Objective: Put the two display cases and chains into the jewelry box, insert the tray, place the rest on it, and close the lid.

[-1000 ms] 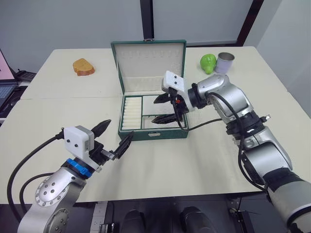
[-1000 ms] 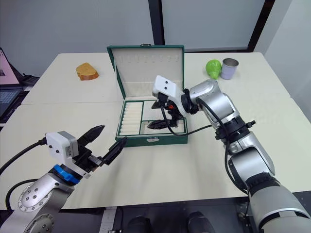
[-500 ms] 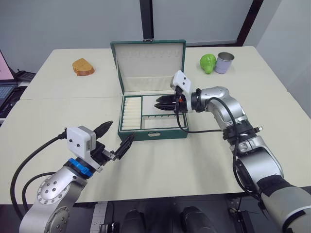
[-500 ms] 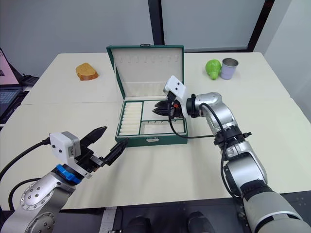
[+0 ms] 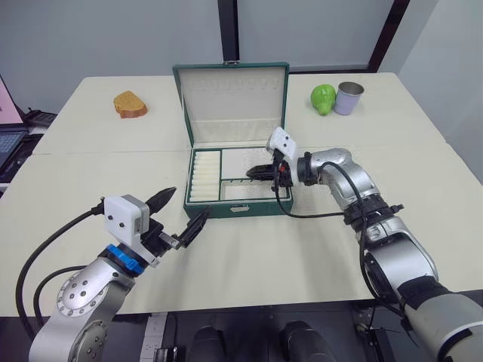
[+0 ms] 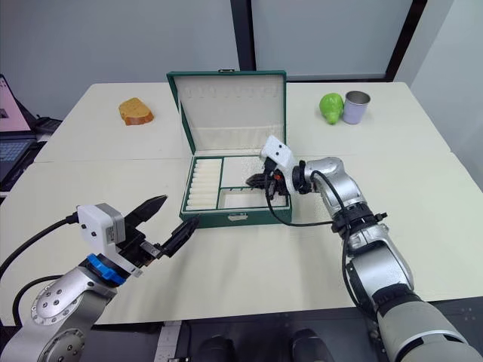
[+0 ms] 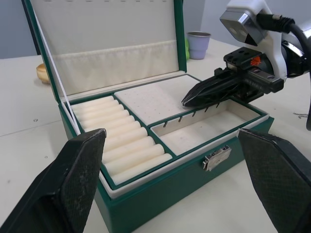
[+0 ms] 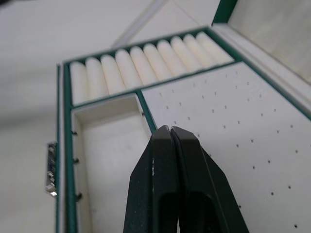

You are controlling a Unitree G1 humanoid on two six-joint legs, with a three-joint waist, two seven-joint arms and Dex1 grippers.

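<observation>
The dark green jewelry box (image 5: 238,210) stands open at mid-table, its lid (image 5: 232,102) upright behind it. The cream-lined tray (image 7: 160,99) sits inside the box, with ring rolls on the left and compartments on the right. My right gripper (image 5: 253,173) reaches in from the right, shut on nothing, its tips just above the divider between the perforated panel and the front compartment (image 8: 109,145). My left gripper (image 5: 187,204) hovers open in front of the box's left corner, apart from it. The display cases are out of view; a chain lies on the table to the right of the box.
A brown bread-like piece (image 5: 129,104) lies at the back left. A green fruit (image 5: 323,99) and a metal can (image 5: 349,97) stand at the back right. A laptop (image 5: 9,139) sits off the left edge. The box's metal clasp (image 7: 216,158) faces me.
My right gripper has gone from open to shut, empty, and its wrist has pulled back right and dropped lower over the tray. The left arm has stayed still.
</observation>
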